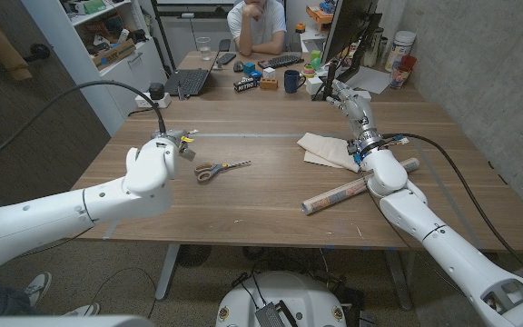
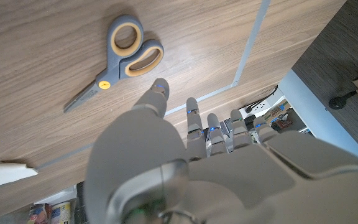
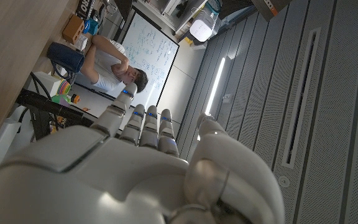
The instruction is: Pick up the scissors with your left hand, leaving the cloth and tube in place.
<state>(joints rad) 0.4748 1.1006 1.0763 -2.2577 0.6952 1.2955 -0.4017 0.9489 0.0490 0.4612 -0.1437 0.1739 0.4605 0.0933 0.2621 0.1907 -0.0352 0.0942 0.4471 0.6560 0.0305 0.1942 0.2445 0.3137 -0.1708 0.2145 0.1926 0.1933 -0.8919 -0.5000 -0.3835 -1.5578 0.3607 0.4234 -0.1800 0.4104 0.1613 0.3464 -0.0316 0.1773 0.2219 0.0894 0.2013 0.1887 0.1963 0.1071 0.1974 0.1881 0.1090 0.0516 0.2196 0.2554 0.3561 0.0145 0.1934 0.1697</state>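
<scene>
The scissors (image 1: 221, 169), with grey and orange handles, lie flat on the wooden table (image 1: 243, 209), handles toward my left and blades toward my right. My left hand (image 1: 151, 166) hovers just left of them, fingers stretched out and holding nothing. In the left wrist view the scissors (image 2: 126, 53) lie beyond the fingertips (image 2: 158, 90) of my left hand (image 2: 185, 143), apart from them. A beige cloth (image 1: 323, 149) and a cardboard tube (image 1: 343, 193) lie on the right. My right hand (image 1: 353, 104) is raised past the cloth, its fingers (image 3: 143, 124) straight and empty.
A person (image 1: 257, 23) sits at a far desk with a laptop (image 1: 193, 80), a keyboard (image 1: 282, 61), a mug (image 1: 292, 81) and a monitor (image 1: 348, 27). A power strip (image 1: 157, 94) sits at the table's far left corner. A pale tape line (image 2: 247, 56) runs along the table near its left edge.
</scene>
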